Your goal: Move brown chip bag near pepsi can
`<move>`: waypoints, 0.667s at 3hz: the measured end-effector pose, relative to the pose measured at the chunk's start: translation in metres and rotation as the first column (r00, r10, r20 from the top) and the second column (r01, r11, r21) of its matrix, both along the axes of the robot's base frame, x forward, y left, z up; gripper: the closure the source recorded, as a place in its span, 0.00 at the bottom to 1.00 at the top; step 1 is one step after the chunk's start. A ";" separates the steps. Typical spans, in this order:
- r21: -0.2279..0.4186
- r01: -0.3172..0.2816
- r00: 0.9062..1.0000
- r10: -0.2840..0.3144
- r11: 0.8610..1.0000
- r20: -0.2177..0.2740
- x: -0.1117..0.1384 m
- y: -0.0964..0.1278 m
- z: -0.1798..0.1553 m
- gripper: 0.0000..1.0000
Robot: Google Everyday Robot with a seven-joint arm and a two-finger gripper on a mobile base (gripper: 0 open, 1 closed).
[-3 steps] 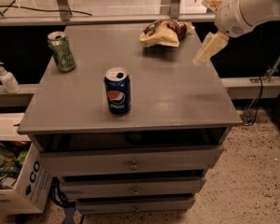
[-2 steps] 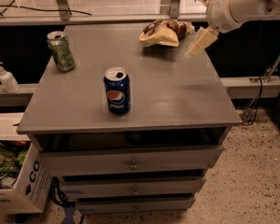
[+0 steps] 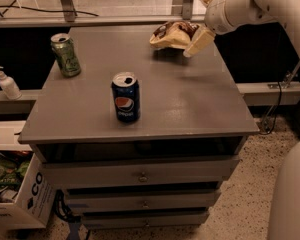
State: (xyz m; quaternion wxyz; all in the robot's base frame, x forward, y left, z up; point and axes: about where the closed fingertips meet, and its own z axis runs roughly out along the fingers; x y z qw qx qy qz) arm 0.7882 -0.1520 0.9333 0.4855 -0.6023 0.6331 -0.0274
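The brown chip bag (image 3: 171, 34) lies at the far right of the grey cabinet top (image 3: 190, 99), tan with dark brown patches. The pepsi can (image 3: 125, 97) stands upright near the front middle, dark blue with the round logo facing me. My gripper (image 3: 197, 23) comes in from the upper right on a white arm. It is open, and its lower finger (image 3: 199, 40) hangs right beside the bag's right end. I cannot tell if it touches the bag. Bag and can are far apart.
A green can (image 3: 65, 54) stands at the cabinet top's far left. A white pump bottle (image 3: 8, 83) sits on a ledge to the left. A cardboard box (image 3: 20, 199) stands on the floor at lower left. Drawers front the cabinet below.
My gripper has moved left and toward the far edge, from off the table's right side to right beside the chip bag. The bag and both cans have not moved.
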 end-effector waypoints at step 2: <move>0.077 0.041 0.998 -0.037 0.996 -0.054 0.043 0.013 -0.039 0.00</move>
